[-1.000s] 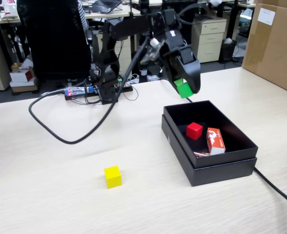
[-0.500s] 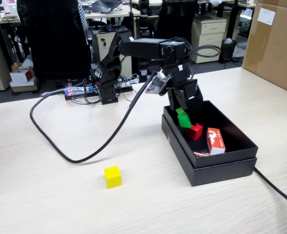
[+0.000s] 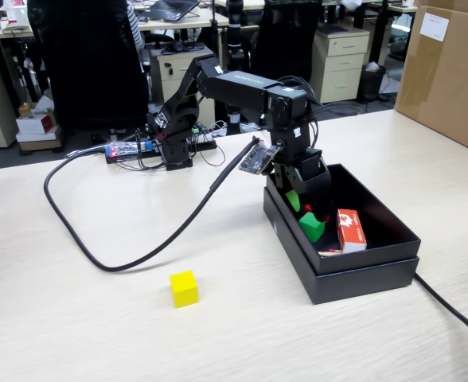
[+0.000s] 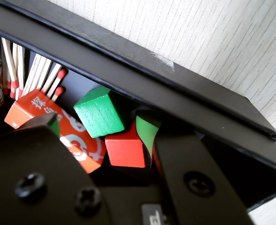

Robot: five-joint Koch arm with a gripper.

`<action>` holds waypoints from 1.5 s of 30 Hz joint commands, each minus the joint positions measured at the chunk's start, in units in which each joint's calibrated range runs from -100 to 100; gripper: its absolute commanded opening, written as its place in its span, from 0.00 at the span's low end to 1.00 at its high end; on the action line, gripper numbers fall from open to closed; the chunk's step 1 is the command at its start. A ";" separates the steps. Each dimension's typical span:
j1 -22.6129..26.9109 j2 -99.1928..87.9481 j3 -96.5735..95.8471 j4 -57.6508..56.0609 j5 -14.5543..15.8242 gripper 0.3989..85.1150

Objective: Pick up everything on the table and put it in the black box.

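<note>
My gripper [image 3: 296, 199] hangs inside the black box [image 3: 361, 267], at its far left end, jaws open. In the wrist view my gripper [image 4: 100, 129] has green-tipped fingertips [image 4: 146, 131] standing apart, with a red cube [image 4: 125, 150] lying loose between them on the box floor. A green cube [image 4: 100, 112] and an orange matchbox [image 4: 77, 136] lie beside it, and loose matches [image 4: 34, 75] are further in. In the fixed view the green cube [image 3: 311, 227] and a red-and-white matchbox [image 3: 350, 231] are in the box. A yellow cube [image 3: 184, 288] sits on the table, left of the box.
A thick black cable [image 3: 138, 243] loops across the table between the arm base and the box. Another cable [image 3: 457, 318] runs off the box's right corner. A cardboard box [image 3: 449, 72] stands at the far right. A circuit board [image 3: 130, 150] lies beside the arm base.
</note>
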 commanded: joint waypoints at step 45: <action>-18.90 0.16 -0.30 8.33 -6.06 0.56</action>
